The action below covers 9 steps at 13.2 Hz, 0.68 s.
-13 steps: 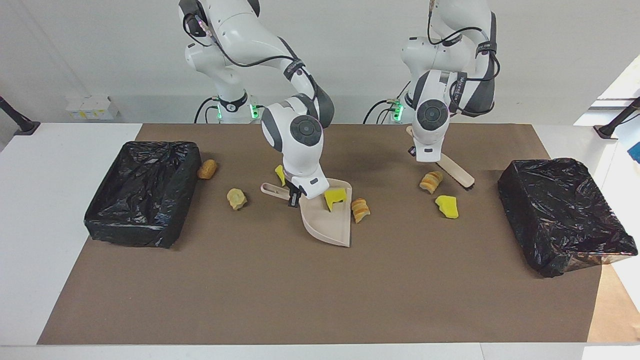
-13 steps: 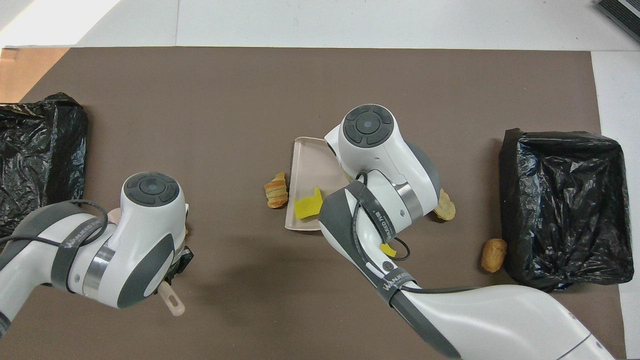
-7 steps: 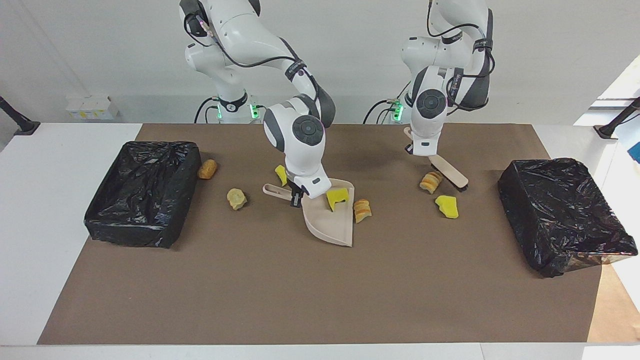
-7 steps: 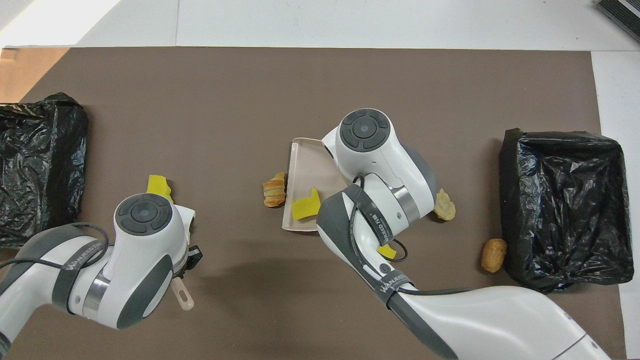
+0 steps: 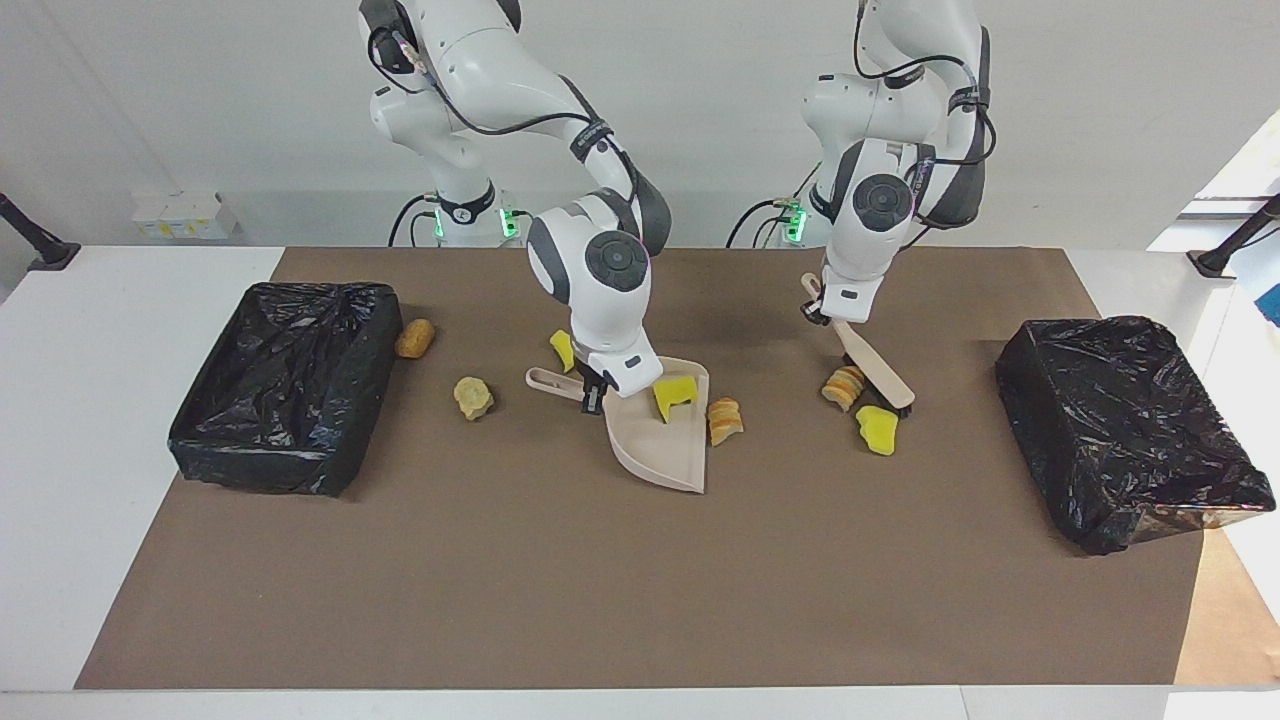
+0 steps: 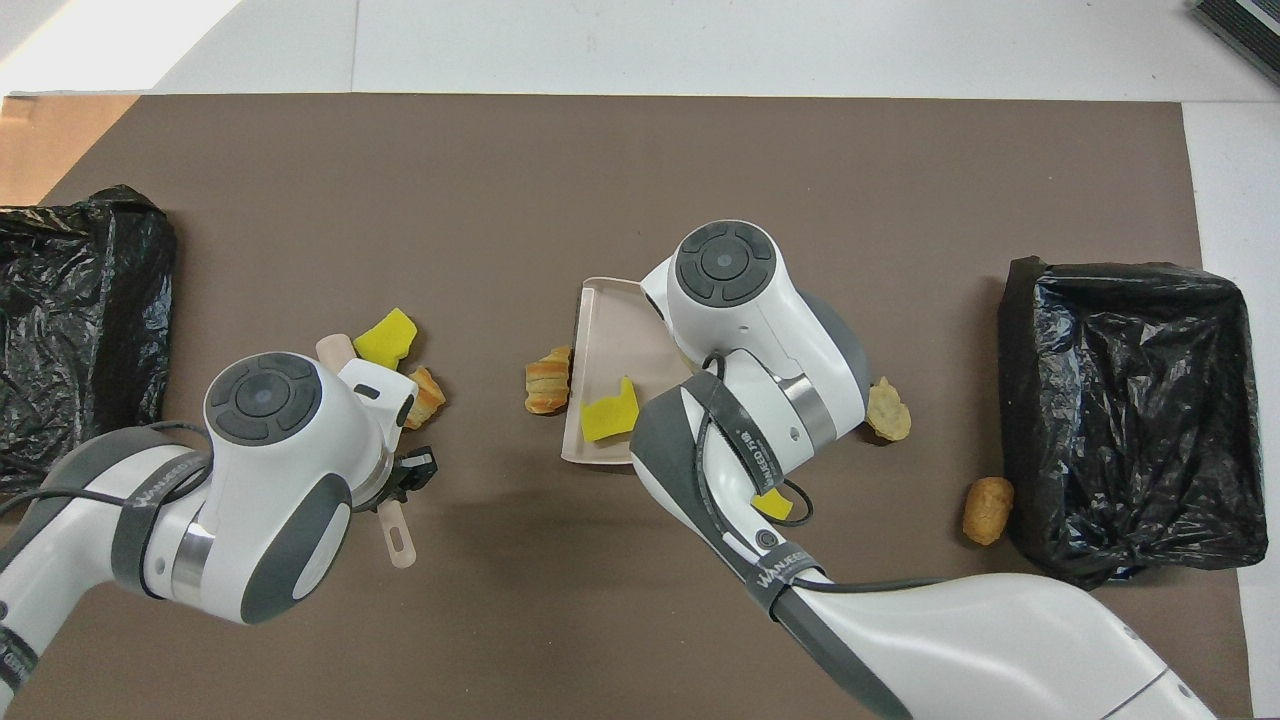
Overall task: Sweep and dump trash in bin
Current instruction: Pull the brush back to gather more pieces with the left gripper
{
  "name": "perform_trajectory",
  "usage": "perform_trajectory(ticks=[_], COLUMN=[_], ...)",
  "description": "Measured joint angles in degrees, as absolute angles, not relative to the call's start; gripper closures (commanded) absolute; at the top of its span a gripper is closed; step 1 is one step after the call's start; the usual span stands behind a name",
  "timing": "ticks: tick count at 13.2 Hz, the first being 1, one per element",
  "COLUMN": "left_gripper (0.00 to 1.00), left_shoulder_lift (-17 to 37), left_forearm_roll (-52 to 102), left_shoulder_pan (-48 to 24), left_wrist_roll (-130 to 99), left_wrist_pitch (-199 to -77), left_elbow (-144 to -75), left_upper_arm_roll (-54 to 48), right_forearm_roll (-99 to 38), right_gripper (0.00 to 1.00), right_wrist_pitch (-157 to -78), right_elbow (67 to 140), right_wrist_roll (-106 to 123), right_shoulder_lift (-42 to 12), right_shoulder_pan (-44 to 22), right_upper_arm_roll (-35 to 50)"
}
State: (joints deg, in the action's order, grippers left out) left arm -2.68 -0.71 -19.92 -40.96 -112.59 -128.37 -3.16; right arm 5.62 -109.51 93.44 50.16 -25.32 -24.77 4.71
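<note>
Lying beside the brush point(image 5: 872, 358) clamped in the left tool point(image 5: 822, 312), two scraps point(image 5: 877, 429) touch it.

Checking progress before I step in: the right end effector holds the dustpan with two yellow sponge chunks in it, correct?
Not quite. The facing view shows the dustpan, held by the right end effector, containing one yellow sponge chunk; the croissant-like piece lies beside its rim.

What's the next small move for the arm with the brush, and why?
Probably keep sweeping the brush toward the dustpan: the yellow sponge chunk and croissant piece at its bristles lie short of the pan, which the right gripper holds down.
</note>
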Motion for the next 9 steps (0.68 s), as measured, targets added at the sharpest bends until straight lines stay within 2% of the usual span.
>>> perform_trajectory(ticks=[4,9], left_gripper=[1.0,1.0], left_shoulder_lift=[-0.11,-0.09], left_forearm_roll=[-0.71,-0.71], left_shoulder_pan=[-19.54,-13.63], left_wrist_roll=[-38.44,-28.37], left_wrist_pitch=[-108.45,-107.0], left_elbow=[-122.28,-123.18], left_upper_arm_roll=[-2.7,-1.95], right_forearm_roll=[5.62,5.62], right_gripper=[1.0,1.0], right_wrist_pitch=[-109.53,-109.53], right_elbow=[93.47,93.51], right_wrist_roll=[50.16,50.16], right_shoulder_lift=[-25.32,-25.32], right_shoulder_pan=[-24.8,-24.82], right_upper_arm_roll=[4.71,4.71])
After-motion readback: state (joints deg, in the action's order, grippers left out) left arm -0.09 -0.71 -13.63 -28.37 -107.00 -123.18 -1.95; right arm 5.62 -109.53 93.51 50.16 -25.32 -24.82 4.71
